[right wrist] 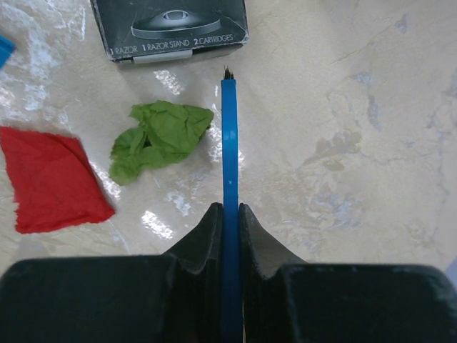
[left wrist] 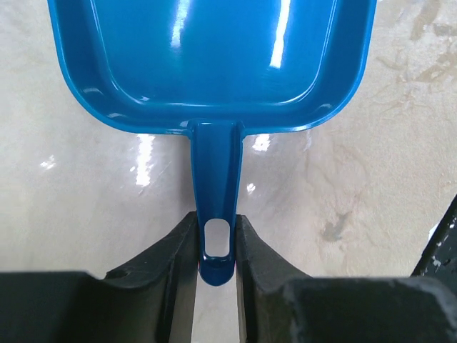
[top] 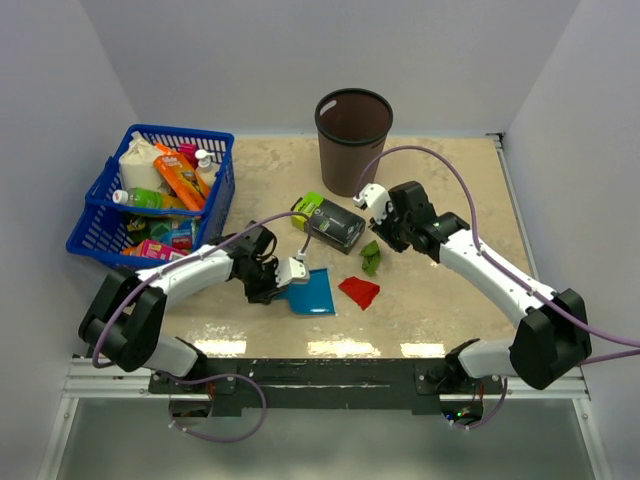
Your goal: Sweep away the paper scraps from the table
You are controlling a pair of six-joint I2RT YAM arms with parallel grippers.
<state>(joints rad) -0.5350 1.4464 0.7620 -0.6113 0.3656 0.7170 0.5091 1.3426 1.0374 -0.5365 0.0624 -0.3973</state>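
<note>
A green paper scrap and a flat red paper scrap lie mid-table. My left gripper is shut on the handle of a blue dustpan, which rests on the table just left of the red scrap. In the left wrist view the jaws pinch the handle of the dustpan. My right gripper is shut on a thin blue brush, seen edge-on with dark bristles at its tip. The brush sits just right of the green scrap; the red scrap lies further left.
A black-and-lime razor box lies just behind the scraps and also shows in the right wrist view. A brown waste bin stands at the back. A blue basket of bottles and packets sits at the left.
</note>
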